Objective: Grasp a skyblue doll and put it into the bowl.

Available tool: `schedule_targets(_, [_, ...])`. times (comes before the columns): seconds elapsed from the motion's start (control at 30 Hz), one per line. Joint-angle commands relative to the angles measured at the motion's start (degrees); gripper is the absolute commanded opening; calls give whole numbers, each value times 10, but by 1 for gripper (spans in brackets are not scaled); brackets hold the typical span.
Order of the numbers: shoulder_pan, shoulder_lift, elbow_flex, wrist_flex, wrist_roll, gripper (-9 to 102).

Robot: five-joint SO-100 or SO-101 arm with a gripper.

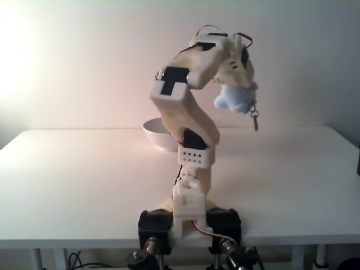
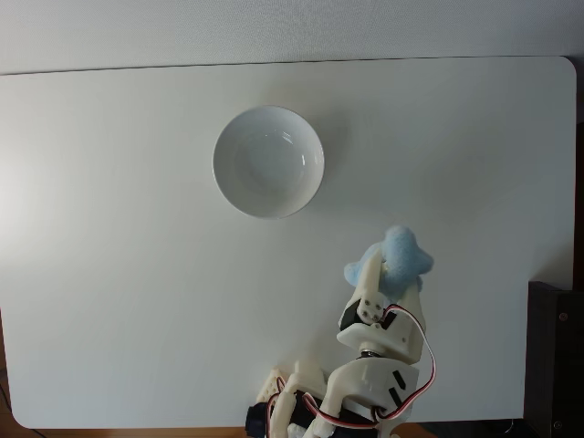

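fingers: white two-finger gripper (image 1: 237,90) clamped on the fluffy pale-blue plush doll (image 1: 235,98)
doll: lifted high off the white table (image 2: 137,301), metal clasp (image 1: 254,119) dangling
bowl: glossy white round bowl (image 2: 268,161) sat empty, well apart
progress: grasp and lift done; carry and drop left

The white bowl (image 2: 268,161) sits on the white counter (image 2: 109,274), left of centre toward the far edge. Well apart from it, near the right, the hand (image 2: 381,267) grips the skyblue doll (image 2: 401,257), its fluff bulging past the fingers.
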Motion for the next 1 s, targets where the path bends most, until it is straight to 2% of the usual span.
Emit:
schedule_targets(0.0, [-18, 28, -48, -10, 1, 1])
schedule_targets(0.43, [-168, 13, -166, -2, -1, 1])
schedule_targets(0.73, [-248, -94, -203, -9, 0, 1])
schedule_targets(0.97, [-257, -250, -323, -9, 0, 1])
